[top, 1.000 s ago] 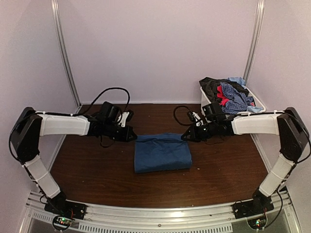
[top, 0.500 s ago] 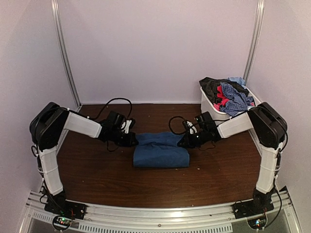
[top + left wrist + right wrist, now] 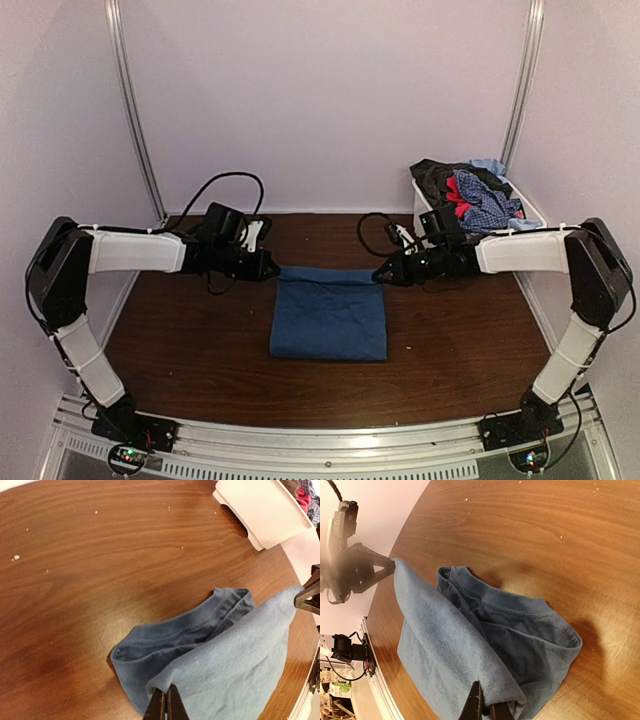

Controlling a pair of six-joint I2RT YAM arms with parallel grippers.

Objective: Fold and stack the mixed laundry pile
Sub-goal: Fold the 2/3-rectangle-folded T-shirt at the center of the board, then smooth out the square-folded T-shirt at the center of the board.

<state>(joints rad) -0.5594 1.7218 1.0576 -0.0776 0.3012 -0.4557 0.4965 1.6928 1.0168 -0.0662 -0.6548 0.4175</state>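
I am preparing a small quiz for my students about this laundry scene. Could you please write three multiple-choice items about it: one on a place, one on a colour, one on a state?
1. Where on the brown wooden table does the white plastic bin of clothes stand?
A) far right corner
B) near left corner
C) centre

2. What colour is the folded soft T-shirt lying at the middle of the table?
A) red
B) dark blue
C) white

3. How do the left jaws and the right jaws stand?
A) both open above the cloth
B) both shut on the T-shirt
C) only the left jaws shut

Answers:
1 A: the top view shows the bin at the back, beside the right wall.
2 B: all three views show blue cloth.
3 B: each wrist view shows a corner of cloth pinched between closed jaws.
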